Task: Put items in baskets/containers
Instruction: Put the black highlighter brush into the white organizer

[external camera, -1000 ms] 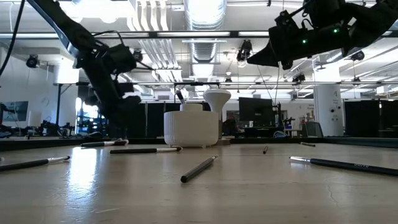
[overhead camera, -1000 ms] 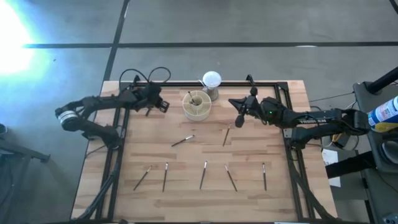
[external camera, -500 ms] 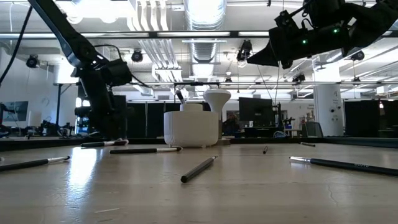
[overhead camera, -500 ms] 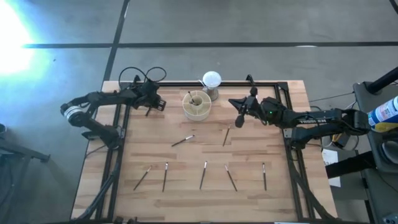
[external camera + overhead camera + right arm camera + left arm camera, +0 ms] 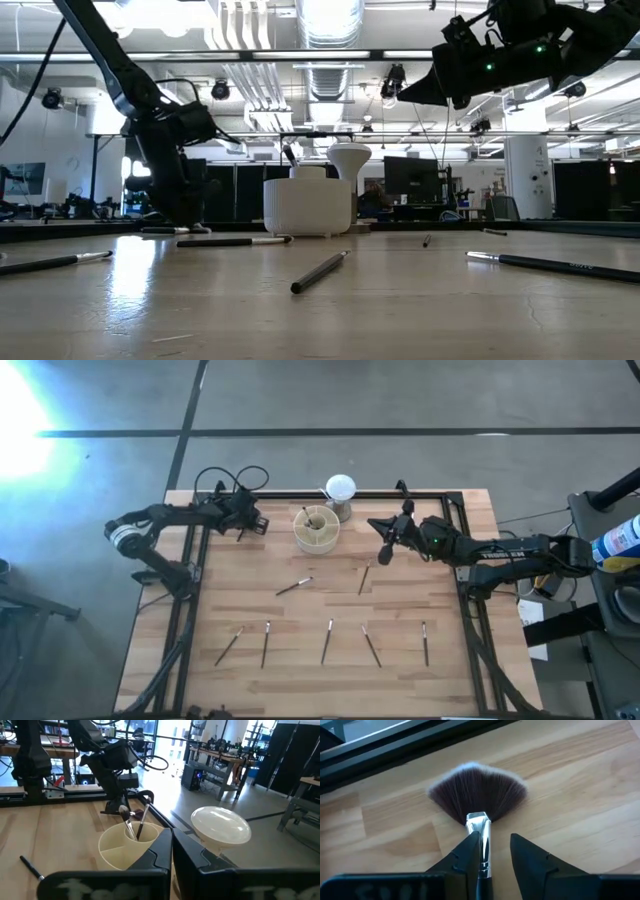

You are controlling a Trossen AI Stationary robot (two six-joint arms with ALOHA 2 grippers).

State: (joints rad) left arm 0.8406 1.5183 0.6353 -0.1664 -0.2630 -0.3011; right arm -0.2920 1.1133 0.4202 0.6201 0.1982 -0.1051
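Note:
A fan brush (image 5: 479,795) with dark, white-tipped bristles and a silver ferrule lies flat near the table's far left corner. My left gripper (image 5: 495,842) (image 5: 248,525) is open and points down over it, one finger on each side of the ferrule. The cream cup (image 5: 316,530) (image 5: 127,847) stands at the far middle with two brushes (image 5: 135,822) upright in it. My right gripper (image 5: 385,550) (image 5: 172,845) is shut and empty, raised to the right of the cup. Several thin brushes lie flat on the wood, such as one brush (image 5: 294,586) and another (image 5: 364,578). My left gripper comes at the fan brush from above, its fingers along the handle line. One finger (image 5: 470,852) looks to lie against the side of the silver ferrule (image 5: 481,827), just behind the bristles; the other stands clear. Whether it truly touches, I cannot tell.
A white round dish on a small stand (image 5: 340,490) is just behind the cup. A row of brushes lies near the front edge, from one at the left (image 5: 228,645) to one at the right (image 5: 425,643). A black frame (image 5: 300,493) runs round the table top.
My left gripper has moved a little toward the table's left edge and come down over the fan brush until its fingertips are at the table. The right arm and all the brushes have kept still.

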